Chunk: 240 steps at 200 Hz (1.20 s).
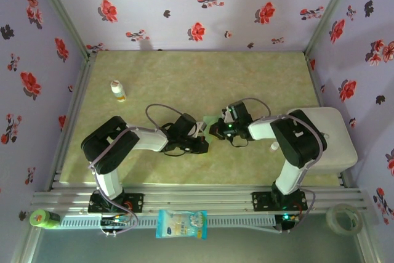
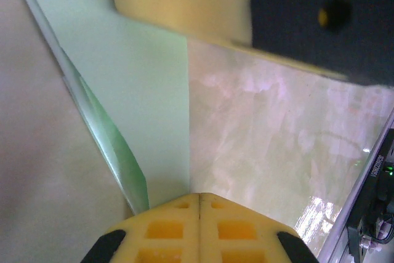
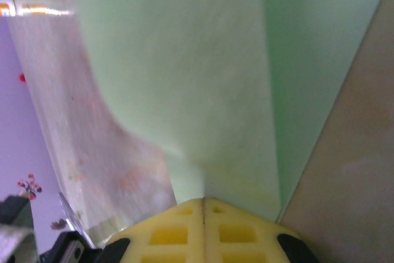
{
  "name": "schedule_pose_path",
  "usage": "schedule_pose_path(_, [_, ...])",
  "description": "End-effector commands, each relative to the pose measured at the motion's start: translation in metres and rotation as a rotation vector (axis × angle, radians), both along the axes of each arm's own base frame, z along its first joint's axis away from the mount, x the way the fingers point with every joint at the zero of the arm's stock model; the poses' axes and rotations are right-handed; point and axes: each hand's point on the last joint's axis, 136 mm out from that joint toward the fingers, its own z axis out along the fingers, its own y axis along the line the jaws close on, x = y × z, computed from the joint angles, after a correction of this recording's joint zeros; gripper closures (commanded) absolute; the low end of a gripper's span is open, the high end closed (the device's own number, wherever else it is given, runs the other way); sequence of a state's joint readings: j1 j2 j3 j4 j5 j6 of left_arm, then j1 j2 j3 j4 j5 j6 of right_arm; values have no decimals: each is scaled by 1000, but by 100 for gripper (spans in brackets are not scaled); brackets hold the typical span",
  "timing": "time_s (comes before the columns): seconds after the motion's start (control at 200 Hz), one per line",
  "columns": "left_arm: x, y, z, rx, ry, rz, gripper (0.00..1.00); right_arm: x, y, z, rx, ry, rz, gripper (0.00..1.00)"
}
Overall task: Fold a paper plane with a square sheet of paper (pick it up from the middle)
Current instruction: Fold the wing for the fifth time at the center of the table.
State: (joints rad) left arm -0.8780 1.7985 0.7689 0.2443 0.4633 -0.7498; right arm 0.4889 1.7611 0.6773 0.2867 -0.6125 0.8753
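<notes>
The pale mint-green square sheet of paper [image 1: 212, 120] is folded into layers and sits between the two arms at mid-table. Whether it has the shape of a paper plane cannot be told. In the left wrist view the paper [image 2: 141, 90] runs down into my left gripper [image 2: 200, 196], whose yellow jaws are pressed together on its edge. A darker green fold [image 2: 114, 146] shows beside it. My right gripper [image 3: 204, 200] is shut on a crease of the paper [image 3: 203, 60]. From above, the left gripper [image 1: 202, 141] and right gripper [image 1: 217, 130] nearly touch.
A small white bottle [image 1: 117, 91] stands on the marbled table [image 1: 184, 72] at the back left. A white box [image 1: 335, 137] sits at the right edge. On the front rail lie a white-and-blue packet [image 1: 181, 223], a green object [image 1: 42, 218] and a tape roll [image 1: 343, 218].
</notes>
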Motion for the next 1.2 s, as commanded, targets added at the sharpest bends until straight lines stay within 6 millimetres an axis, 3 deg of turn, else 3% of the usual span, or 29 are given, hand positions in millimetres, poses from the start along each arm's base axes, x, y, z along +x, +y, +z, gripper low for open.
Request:
schedule_pose_path(0.0, [-22,29,-35,139,74,1,100,17,-3,-3,5,-16,-55,97])
schedule_pose_path(0.24, [-27,34,-38,145,81,1,100,27,-29,-21,-102,22,-138,96])
schedule_pose_path(0.435, [-27,33,-33,129,71,-3,100,29,-31,-20,-110,33,-140,97])
schedule_pose_path(0.64, [-11,15,21,15,-14,6,100,23,-30,-22,-128,53,-121,98])
schedule_pose_path(0.75, [3,4,56,-71,-70,38,95,20,-32,-23,-144,61,-119,99])
schedule_pose_path(0.825, [13,-3,70,-115,-88,65,92,20,-32,-23,-146,62,-120,99])
schedule_pose_path(1.085, [36,-23,58,-88,-74,81,92,19,-30,-23,-143,65,-120,99])
schedule_pose_path(1.195, [44,-18,44,-42,-73,108,93,18,-29,-23,-140,67,-116,99])
